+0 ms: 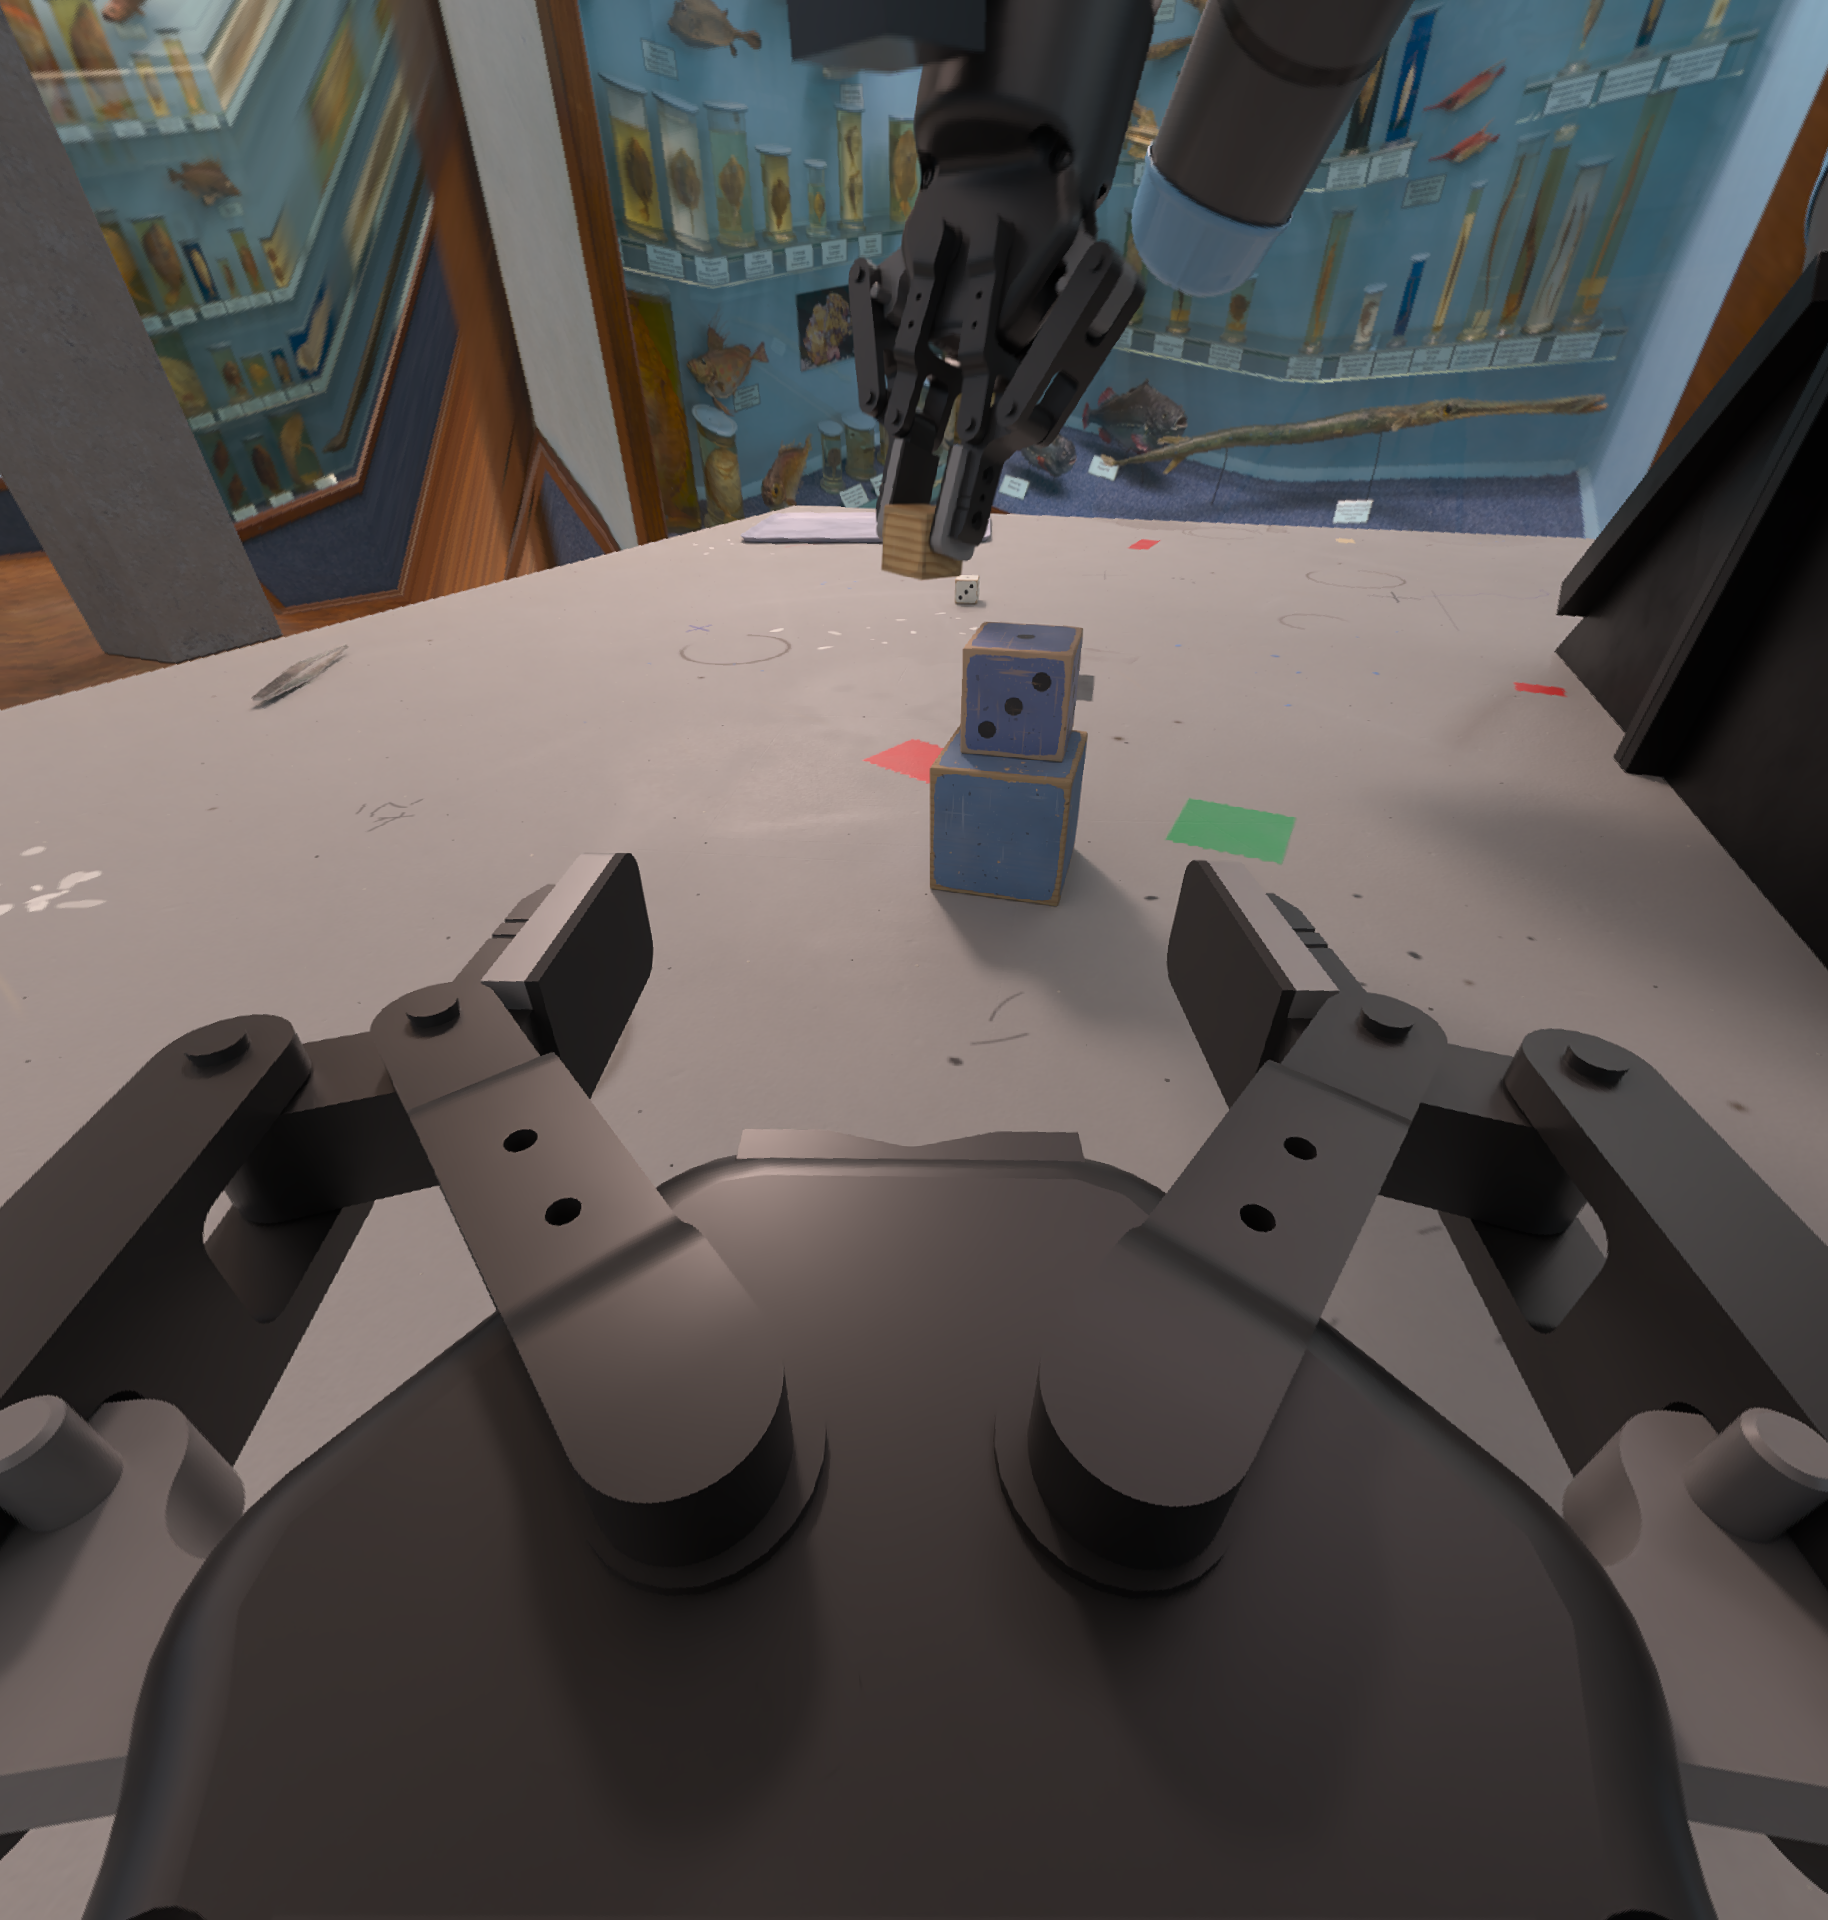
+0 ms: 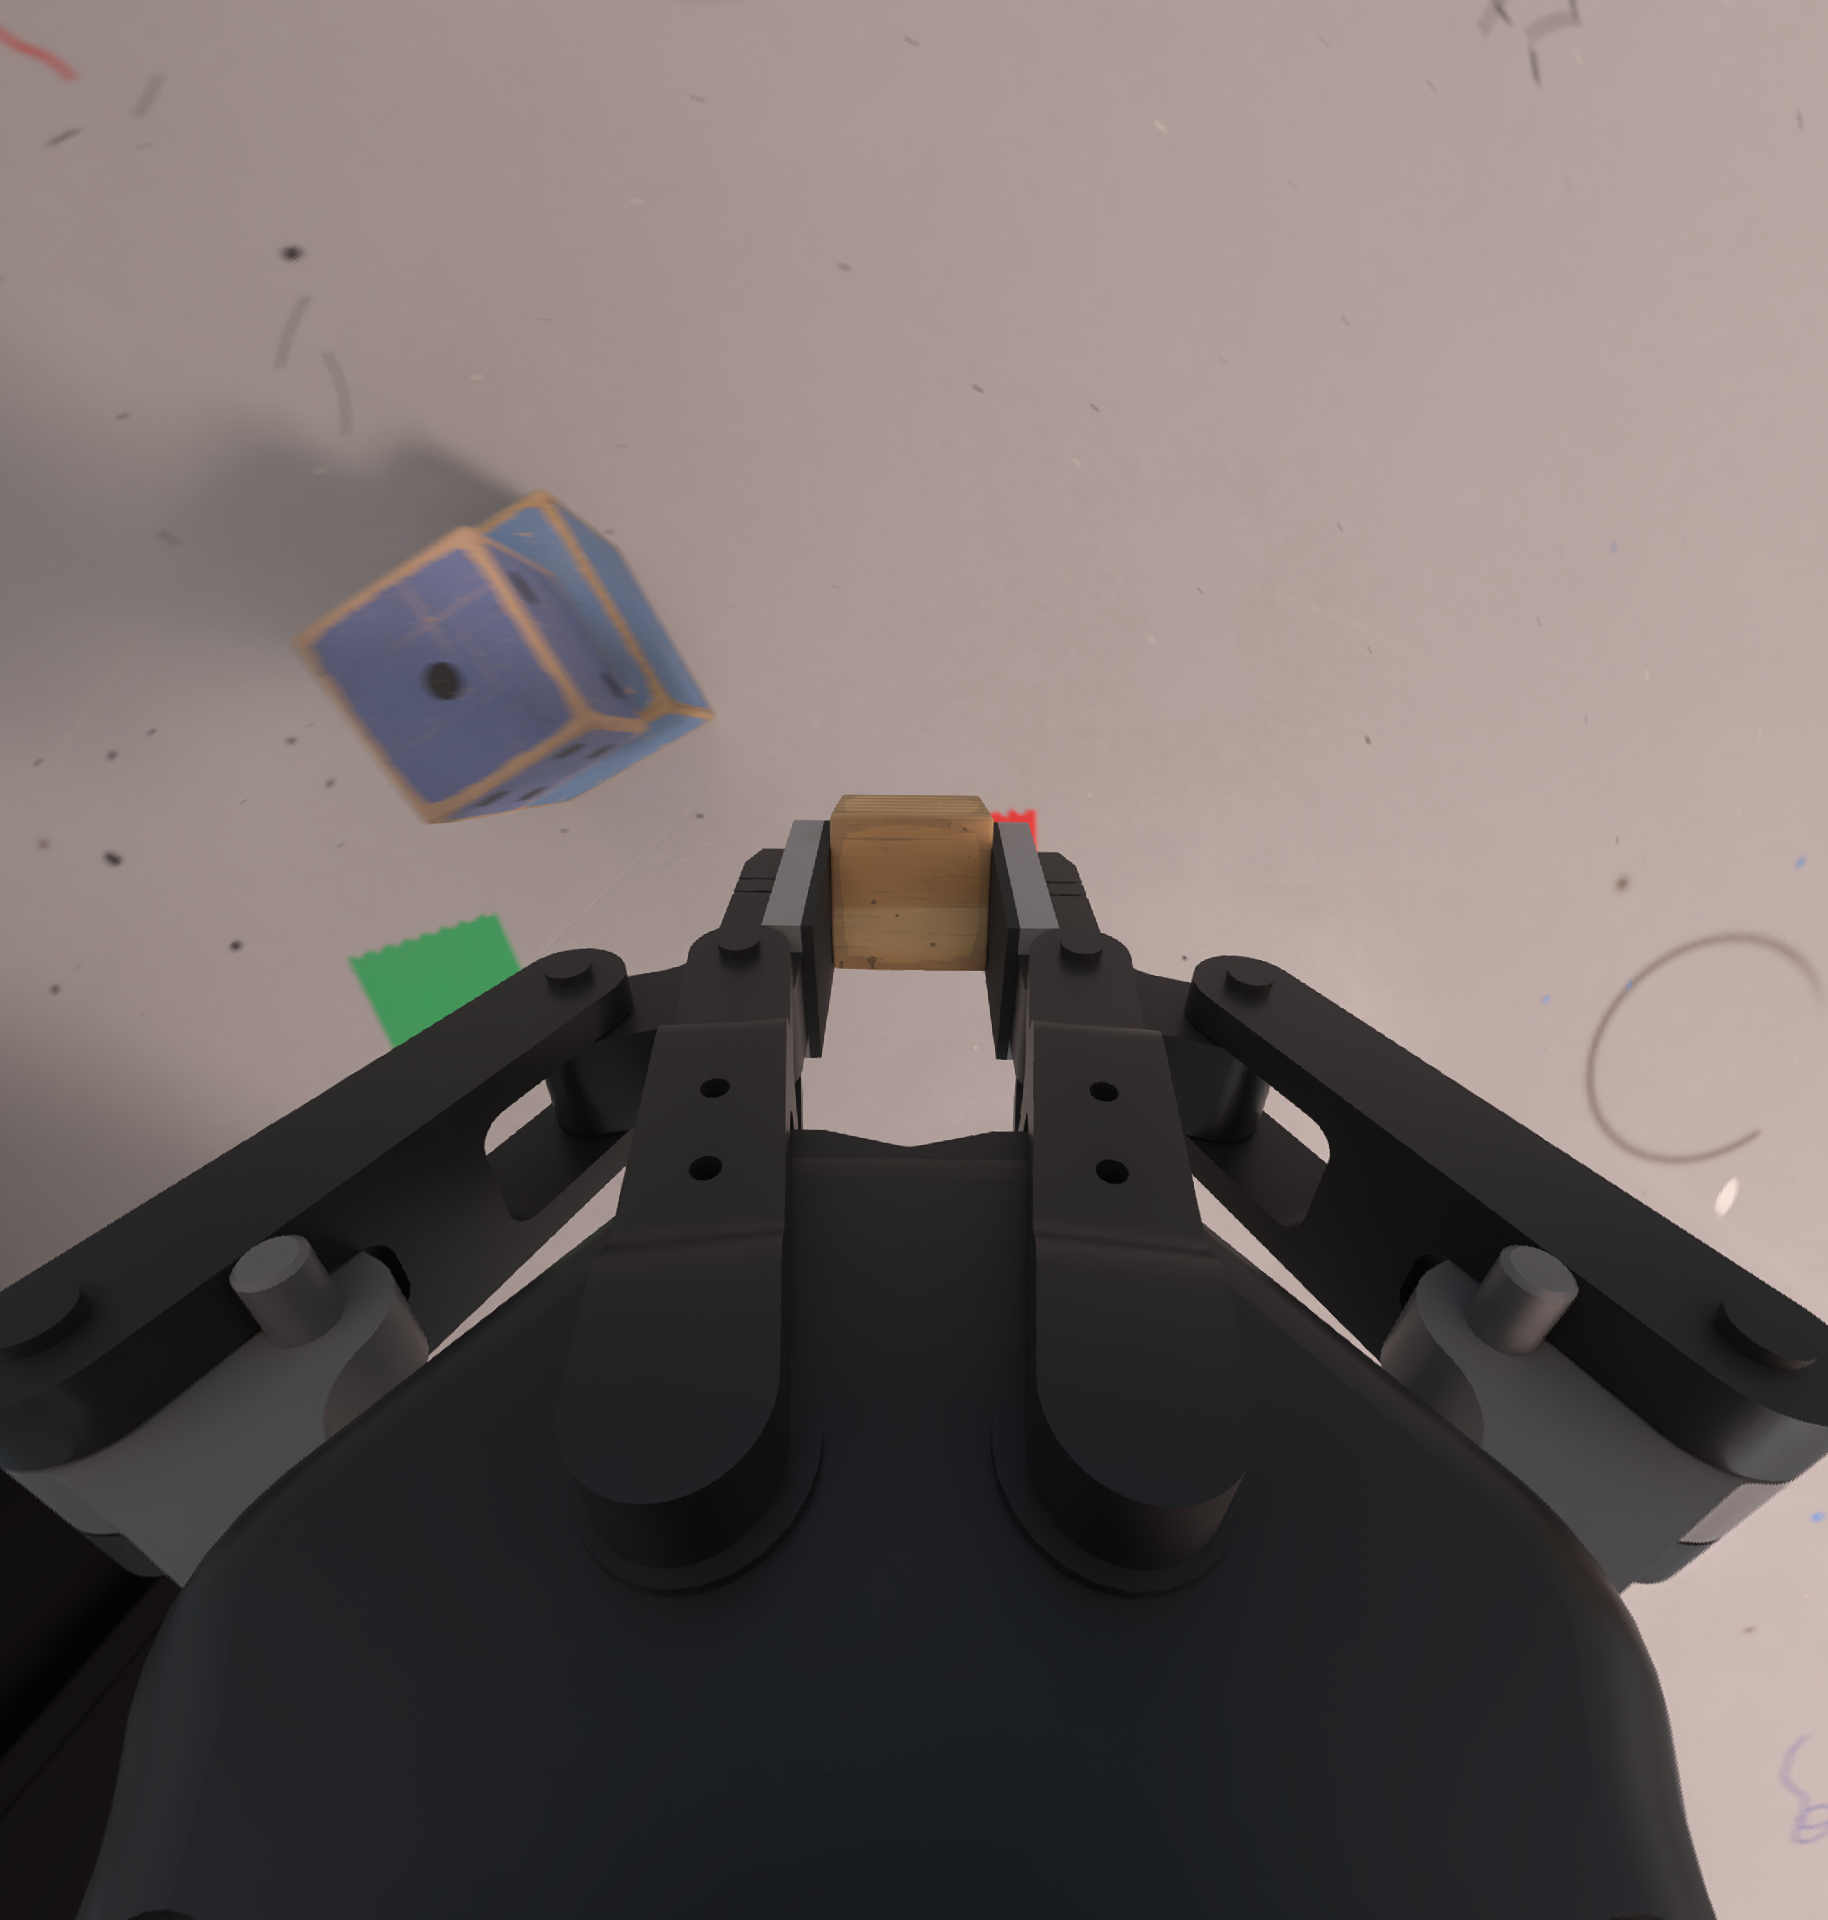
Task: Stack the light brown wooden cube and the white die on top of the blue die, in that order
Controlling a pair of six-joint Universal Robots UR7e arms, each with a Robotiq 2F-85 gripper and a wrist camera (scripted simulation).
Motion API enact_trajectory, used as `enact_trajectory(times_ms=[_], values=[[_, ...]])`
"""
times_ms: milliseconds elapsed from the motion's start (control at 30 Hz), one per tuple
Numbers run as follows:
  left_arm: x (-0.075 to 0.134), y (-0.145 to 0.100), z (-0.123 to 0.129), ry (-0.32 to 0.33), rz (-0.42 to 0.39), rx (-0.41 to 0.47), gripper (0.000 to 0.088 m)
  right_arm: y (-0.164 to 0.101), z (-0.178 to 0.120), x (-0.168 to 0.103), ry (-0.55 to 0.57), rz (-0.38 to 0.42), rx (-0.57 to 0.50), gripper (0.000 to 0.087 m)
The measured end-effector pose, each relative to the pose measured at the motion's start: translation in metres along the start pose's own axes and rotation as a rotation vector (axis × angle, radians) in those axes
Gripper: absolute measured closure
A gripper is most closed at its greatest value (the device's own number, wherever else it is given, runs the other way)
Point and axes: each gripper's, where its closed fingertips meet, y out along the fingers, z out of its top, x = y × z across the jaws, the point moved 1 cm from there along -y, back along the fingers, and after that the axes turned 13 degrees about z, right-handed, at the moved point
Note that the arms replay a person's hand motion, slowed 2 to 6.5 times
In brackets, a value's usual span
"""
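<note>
A blue die [image 1: 1022,691] with black pips sits on top of a plain blue cube [image 1: 1005,826] at the table's middle; in the right wrist view the blue die [image 2: 474,665] shows from above, left of the fingers. My right gripper [image 2: 910,894] is shut on the light brown wooden cube [image 2: 910,883] and holds it in the air; in the left wrist view the right gripper [image 1: 936,520] holds the wooden cube [image 1: 915,540] beyond and above the stack. A small white die [image 1: 967,590] lies on the table behind the stack. My left gripper [image 1: 910,935] is open and empty in front of the stack.
A green patch [image 1: 1232,829] and a red patch [image 1: 905,756] are marked on the grey table [image 1: 474,831] beside the stack. A black structure [image 1: 1741,623] stands at the right edge. A flat pale sheet [image 1: 806,525] lies at the far edge.
</note>
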Motion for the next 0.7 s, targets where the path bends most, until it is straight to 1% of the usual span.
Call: enact_trajectory(times_ms=[167,333,700], values=[[0.0,0.0,0.0,0.001,0.001,0.0,0.0023,-0.006,0.015,-0.03,-0.127,0.026,-0.044,0.0624],[0.0,0.0,0.0,0.001,0.001,0.001,0.0023,-0.008,0.026,-0.053,-0.212,0.047,-0.088,0.0624],[0.0,0.0,0.0,0.002,0.0,0.002,0.0023,0.003,0.038,-0.082,-0.337,0.114,-0.153,0.0624]])
